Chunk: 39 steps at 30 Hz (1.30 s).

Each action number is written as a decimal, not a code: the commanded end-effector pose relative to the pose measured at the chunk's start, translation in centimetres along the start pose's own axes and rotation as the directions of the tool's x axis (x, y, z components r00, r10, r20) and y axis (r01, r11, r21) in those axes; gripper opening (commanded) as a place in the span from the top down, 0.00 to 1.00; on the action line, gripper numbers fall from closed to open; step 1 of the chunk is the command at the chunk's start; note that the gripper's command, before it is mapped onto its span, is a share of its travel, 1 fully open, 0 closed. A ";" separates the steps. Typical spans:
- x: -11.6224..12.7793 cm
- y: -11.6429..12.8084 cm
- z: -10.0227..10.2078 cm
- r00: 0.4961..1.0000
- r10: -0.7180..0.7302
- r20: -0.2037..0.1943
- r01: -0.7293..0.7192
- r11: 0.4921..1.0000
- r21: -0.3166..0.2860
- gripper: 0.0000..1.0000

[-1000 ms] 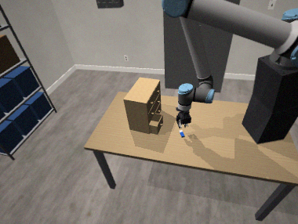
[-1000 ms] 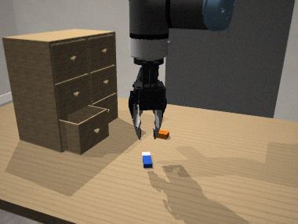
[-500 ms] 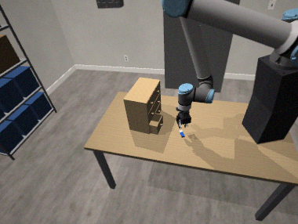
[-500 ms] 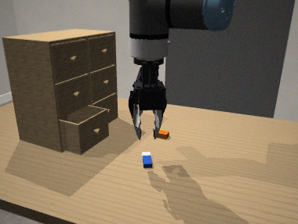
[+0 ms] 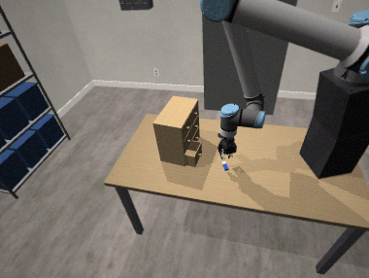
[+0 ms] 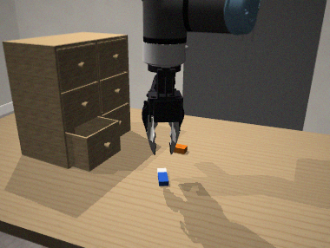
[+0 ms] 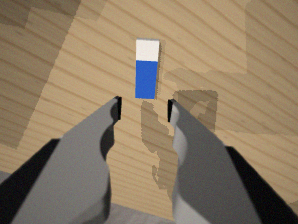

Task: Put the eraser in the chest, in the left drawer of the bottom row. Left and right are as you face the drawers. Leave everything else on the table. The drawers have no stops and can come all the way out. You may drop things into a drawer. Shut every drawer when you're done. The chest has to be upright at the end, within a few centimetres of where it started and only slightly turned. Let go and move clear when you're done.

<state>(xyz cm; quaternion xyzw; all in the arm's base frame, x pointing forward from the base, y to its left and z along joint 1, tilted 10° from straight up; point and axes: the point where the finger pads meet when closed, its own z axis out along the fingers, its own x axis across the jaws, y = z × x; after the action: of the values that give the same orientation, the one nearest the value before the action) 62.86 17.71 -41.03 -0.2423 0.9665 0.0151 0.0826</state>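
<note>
The eraser point(image 6: 162, 177), a small blue block with a white end, lies flat on the table in front of the chest point(image 6: 69, 95). It also shows in the top view point(image 5: 225, 165) and in the wrist view point(image 7: 147, 70), just beyond the fingertips. My gripper point(image 6: 162, 147) points straight down and hovers above the table, a little behind the eraser, with its fingers partly apart and nothing between them. The chest's bottom-left drawer point(image 6: 93, 145) is pulled out partway; the other drawers are shut.
A small orange block point(image 6: 181, 148) lies on the table just behind the right finger. The chest point(image 5: 177, 130) stands near the table's left end. The robot's dark base point(image 5: 337, 126) stands at the right end of the table.
</note>
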 end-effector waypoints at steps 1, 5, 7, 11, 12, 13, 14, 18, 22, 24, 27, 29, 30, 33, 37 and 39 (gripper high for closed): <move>-0.1 -0.1 0.4 1.000 0.000 0.003 0.000 1.000 0.000 0.77; -0.1 -0.1 0.7 1.000 0.000 0.003 0.000 1.000 0.000 0.77; -0.1 -0.1 1.0 1.000 0.000 0.003 0.000 1.000 0.000 0.77; -0.2 0.0 1.5 1.000 -0.001 0.003 0.001 1.000 0.000 0.77; -0.2 0.0 1.6 1.000 -0.001 0.003 0.001 1.000 0.000 0.77; -0.2 0.0 1.8 1.000 -0.001 0.003 0.001 1.000 0.000 0.77; -0.2 0.0 1.9 1.000 -0.001 0.003 0.001 1.000 0.000 0.77; -0.2 0.0 2.3 1.000 -0.001 0.003 0.001 1.000 0.000 0.77; -0.2 0.0 2.9 1.000 -0.001 0.003 0.001 1.000 0.000 0.77; -0.2 0.0 3.2 1.000 -0.001 0.003 0.001 1.000 0.000 0.77; -0.1 0.0 3.7 1.000 -0.001 0.003 0.001 1.000 0.000 0.77; -0.1 0.0 4.0 1.000 -0.001 0.003 0.001 1.000 0.000 0.77; -0.1 0.0 4.1 1.000 -0.001 0.003 0.001 1.000 0.000 0.77; -0.1 0.0 4.5 1.000 -0.001 0.003 0.001 1.000 0.000 0.77; -0.1 0.0 4.7 1.000 -0.001 0.003 0.001 1.000 0.000 0.77; -0.1 0.0 4.8 1.000 -0.001 0.003 0.001 1.000 0.000 0.77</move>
<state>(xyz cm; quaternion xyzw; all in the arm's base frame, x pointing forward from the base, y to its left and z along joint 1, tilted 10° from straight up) 63.43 17.90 -45.33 -0.2421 0.9667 0.0156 0.0818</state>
